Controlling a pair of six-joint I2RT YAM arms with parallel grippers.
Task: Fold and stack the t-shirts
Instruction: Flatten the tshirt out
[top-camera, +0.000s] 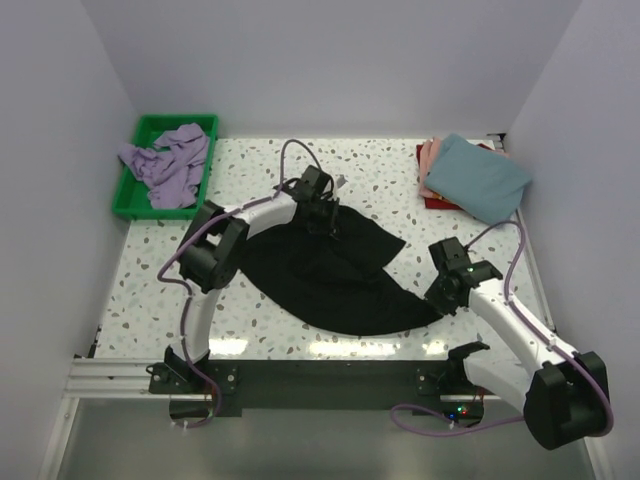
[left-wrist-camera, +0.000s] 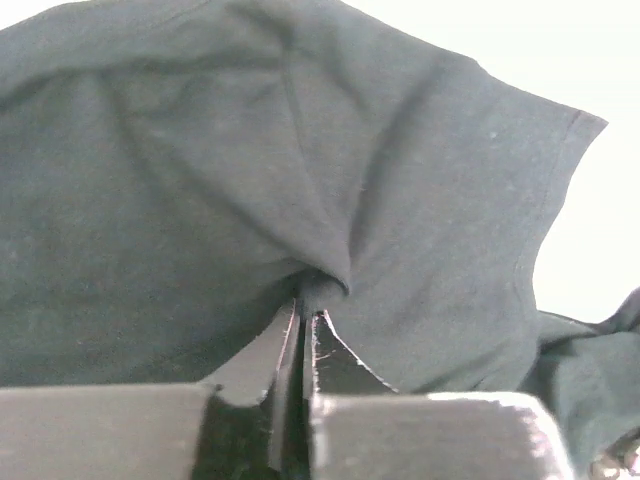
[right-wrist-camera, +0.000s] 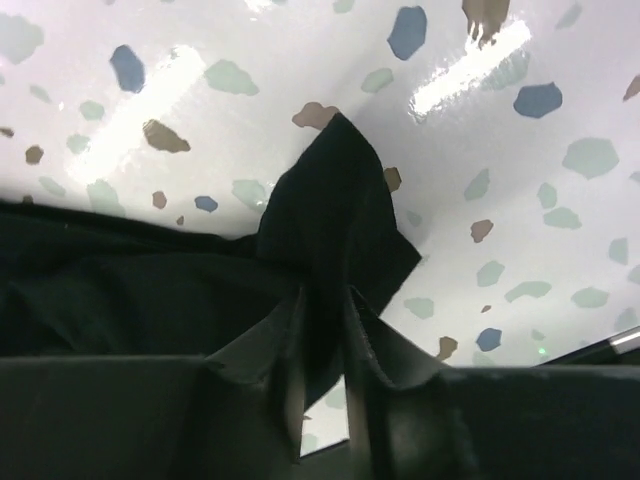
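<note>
Holding the black t-shirt (top-camera: 330, 275) spread on the counter (top-camera: 390, 170), I have left jaws clamped on a fold in from its far edge, right jaws on its near-right corner; its long axis runs between them.

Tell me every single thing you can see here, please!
black t-shirt: one, black, rumpled in the middle of the table
lavender t-shirt: one, light purple, bunched in the green tray
green tray: one, green, far left corner
teal-blue t-shirt: one, dusty blue, folded on top of the pile at the far right
pink t-shirt: one, pink, edge peeking out under the blue one
dark red t-shirt: one, dark red, edges peeking out of the same pile
table: one, white with coloured speckles, under everything
left gripper: one, black, shut on a fold in from the black t-shirt's far edge
right gripper: one, black, shut on its near right end
</note>
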